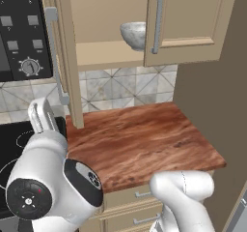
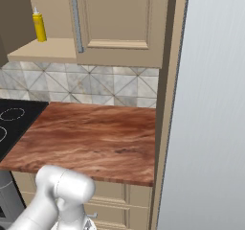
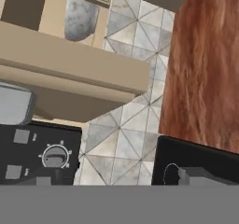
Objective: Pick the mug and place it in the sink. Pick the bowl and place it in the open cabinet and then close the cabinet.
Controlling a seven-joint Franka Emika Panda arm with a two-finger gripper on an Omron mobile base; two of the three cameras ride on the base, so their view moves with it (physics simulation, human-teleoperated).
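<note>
The mottled grey-white stone-like bowl [image 1: 133, 35] sits on the plain inner shelf of the beige wooden wall cabinet [image 1: 190, 23], half hidden behind its closed right door; the left door [image 1: 65, 57] stands swung open, edge-on; the two-finger gripper [image 3: 116, 177] holds nothing, its jaws spread wide, facing the tiled backsplash [image 3: 126, 134] beside the open door; the reddish wood-grain counter [image 1: 140, 139] lies below.
</note>
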